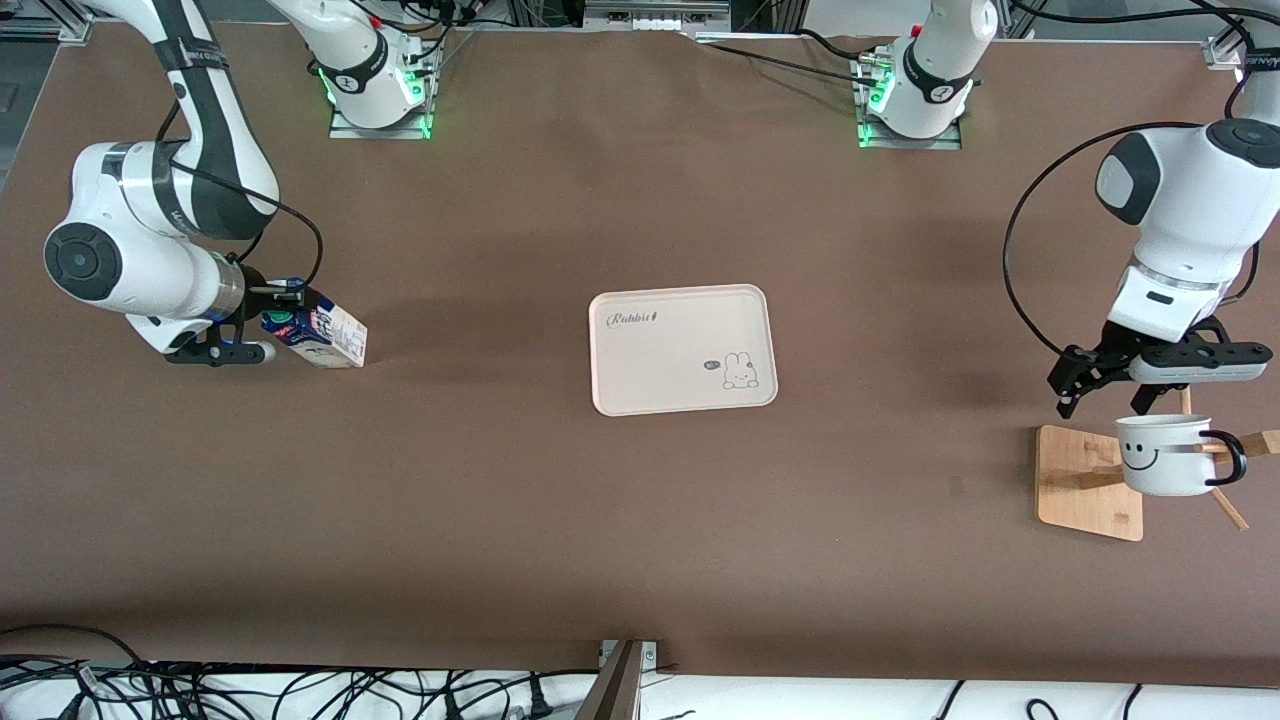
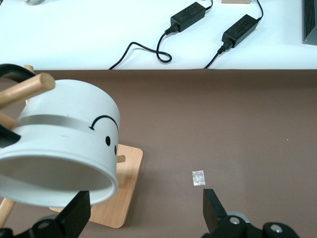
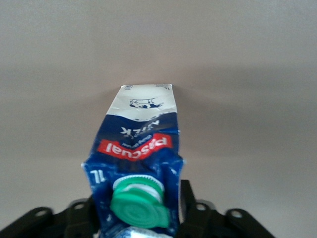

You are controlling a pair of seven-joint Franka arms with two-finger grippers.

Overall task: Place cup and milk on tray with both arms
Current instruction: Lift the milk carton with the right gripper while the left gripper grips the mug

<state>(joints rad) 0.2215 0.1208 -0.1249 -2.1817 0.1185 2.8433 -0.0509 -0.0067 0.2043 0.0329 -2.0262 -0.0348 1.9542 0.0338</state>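
Note:
The cream tray [image 1: 660, 370] lies flat at the middle of the table with nothing on it. My right gripper [image 1: 268, 322] is shut on the top of the milk carton [image 1: 325, 337] near the right arm's end of the table. The carton is tilted. The right wrist view shows its green cap [image 3: 138, 201] between the gripper's [image 3: 136, 218] fingers. The white smiley cup [image 1: 1165, 455] hangs on a wooden peg near the left arm's end. My left gripper [image 1: 1100, 392] is open just over it. In the left wrist view the cup [image 2: 64, 144] sits beside the open gripper [image 2: 143, 210], not between the fingers.
The cup's tan wooden rack [image 1: 1085, 480] stands near the left arm's end, its base also in the left wrist view [image 2: 116, 198]. A small silver patch [image 2: 198, 177] lies on the table. Power adapters [image 2: 188, 15] and cables lie past the table's edge.

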